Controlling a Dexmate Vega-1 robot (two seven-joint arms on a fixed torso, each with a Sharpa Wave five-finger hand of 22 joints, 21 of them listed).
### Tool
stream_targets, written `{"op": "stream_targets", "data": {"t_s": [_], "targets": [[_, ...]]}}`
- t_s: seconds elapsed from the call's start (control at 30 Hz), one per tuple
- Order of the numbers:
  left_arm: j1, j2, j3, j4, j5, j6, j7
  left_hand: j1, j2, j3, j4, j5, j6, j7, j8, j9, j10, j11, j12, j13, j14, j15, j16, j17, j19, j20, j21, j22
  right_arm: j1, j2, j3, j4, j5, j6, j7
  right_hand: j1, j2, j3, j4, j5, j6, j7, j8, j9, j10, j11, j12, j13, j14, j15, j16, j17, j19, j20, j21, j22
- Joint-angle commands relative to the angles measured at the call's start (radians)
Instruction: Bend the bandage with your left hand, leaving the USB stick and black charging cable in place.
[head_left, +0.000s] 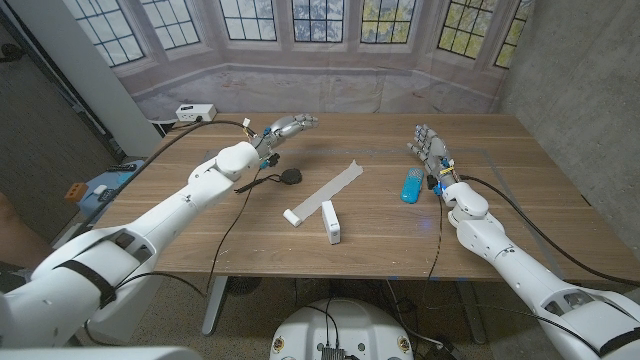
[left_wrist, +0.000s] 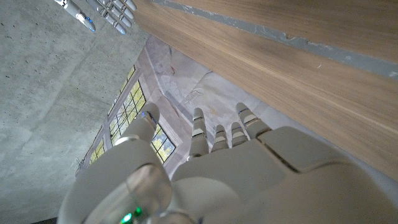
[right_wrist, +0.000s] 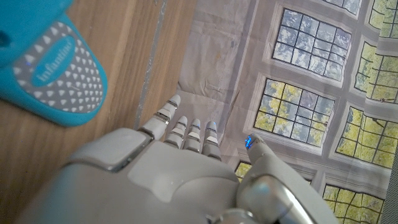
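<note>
The bandage (head_left: 325, 192) is a long pale strip lying flat and diagonal at the table's middle, with a rolled end near me. A white USB stick (head_left: 331, 222) lies just beside that rolled end. The black charging cable (head_left: 290, 177) has a round puck left of the strip, and its thin lead trails toward the front edge. My left hand (head_left: 285, 128) hovers beyond the puck, well clear of the bandage, fingers stretched out and holding nothing; in the left wrist view my left hand (left_wrist: 249, 168) has the table edge (left_wrist: 280, 56) beside it. My right hand (head_left: 428, 145) stands upright, fingers apart and empty.
A teal blue item (head_left: 411, 185) (right_wrist: 50, 68) with a printed label lies just by my right hand (right_wrist: 186, 168). A white power box (head_left: 195, 112) sits at the table's far left corner. Bare wood lies between the bandage and the teal item.
</note>
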Motion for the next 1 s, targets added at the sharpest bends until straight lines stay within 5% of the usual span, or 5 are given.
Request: {"op": "stream_targets", "data": {"t_s": [0.03,0.43,1.0], "targets": [[-0.061,-0.008,0.049,0.026,0.088,-0.012,-0.019,0.036,-0.01,-0.01,-0.004,0.001,0.042,-0.001,0.008,0.006,0.019,-0.006,0.008,0.005,0.03,-0.006,0.01,0.002,0.036,-0.001,0.01,0.002,-0.014,-0.005,0.009,-0.009,0.004,0.01,-0.007,0.014,0.01,0.003,-0.006,0.002,0.013,-0.001,0.005,0.003,0.009,0.002,0.007,0.004,0.007,-0.028,0.006,0.004,0.008,-0.063,0.005,0.006],[-0.118,0.018,0.104,-0.015,0.221,0.026,-0.038,0.094,-0.033,-0.022,-0.006,-0.002,0.119,-0.01,0.017,0.007,0.058,-0.03,0.013,0.004,0.065,-0.02,0.01,0.002,0.072,-0.011,0.014,0.002,-0.048,-0.021,0.021,-0.05,0.009,0.007,-0.025,0.015,0.012,0.003,-0.009,0.001,0.019,0.002,0.006,0.004,0.01,0.005,0.007,0.004,0.008,-0.029,0.007,0.005,0.011,-0.063,0.005,0.006],[-0.178,0.045,0.158,-0.112,0.408,0.134,-0.047,0.135,-0.074,-0.047,-0.003,-0.012,0.151,-0.008,0.011,0.008,0.051,-0.005,0.003,0.005,0.057,0.002,0.004,0.004,0.067,0.004,0.005,0.002,-0.071,-0.028,0.026,-0.075,0.011,0.008,-0.036,0.017,0.012,0.003,-0.013,0.0,0.025,0.007,0.006,0.004,0.015,0.009,0.008,0.005,0.013,-0.027,0.009,0.005,0.014,-0.062,0.006,0.006]]}}
